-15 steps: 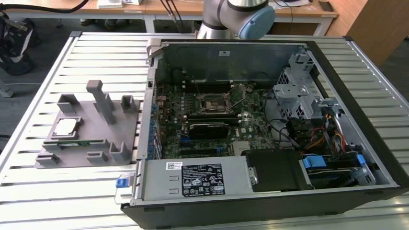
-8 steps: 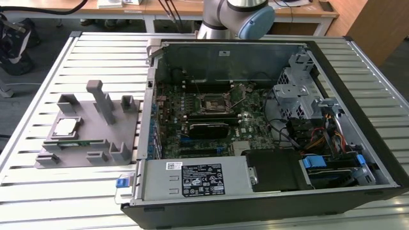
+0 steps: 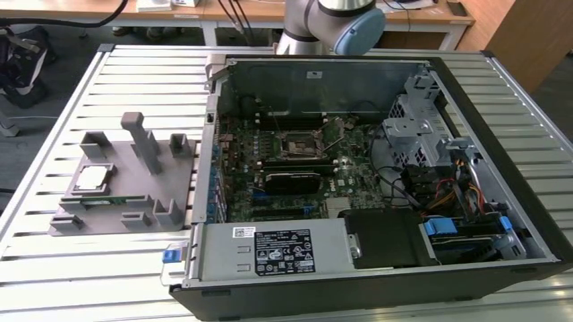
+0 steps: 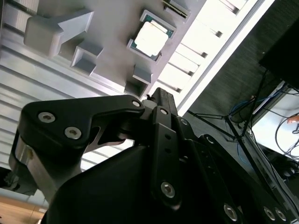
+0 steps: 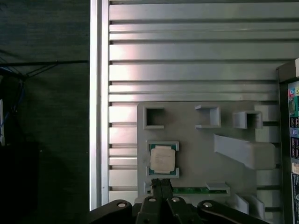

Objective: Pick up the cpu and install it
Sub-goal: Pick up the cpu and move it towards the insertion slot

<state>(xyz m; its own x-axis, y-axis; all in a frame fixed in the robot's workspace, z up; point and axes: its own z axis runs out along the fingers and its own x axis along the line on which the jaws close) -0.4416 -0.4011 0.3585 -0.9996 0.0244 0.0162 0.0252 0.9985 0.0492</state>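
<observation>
A ribbed table of pale aluminium slats [image 3: 134, 67] carries everything. On it lies an open black sheet-metal computer case [image 3: 403, 295]. Inside are a dark green motherboard [image 3: 358, 168], a square metal-framed socket [image 3: 296, 142] and a smooth silver power-supply box [image 3: 268, 248]. Cables crowd the case toward the exterior view's right, and the details there are hard to make out.

The grey and blue robot arm [image 3: 327, 20] stands at the far edge of the table, cut off by the top of the exterior view.

Beside the case, toward the exterior view's left, sits a matte grey plastic fixture plate [image 3: 170, 181] with blocky posts and square pockets.

The black metal gripper [image 5: 161, 182] has bolted, angular links, and its body blocks much of the second wrist view. Its two slim fingers are pressed together with nothing between them.

A long thin green memory stick [image 5: 194, 190] lies in a slot of the fixture. One end is hidden behind the fingers in the first wrist view.

The cpu [image 5: 162, 158], a flat square chip with a shiny pale metal top and a green rim, rests in its framed pocket on the fixture, just beside the stick. The fingertips lie near it, though they are well above it.
</observation>
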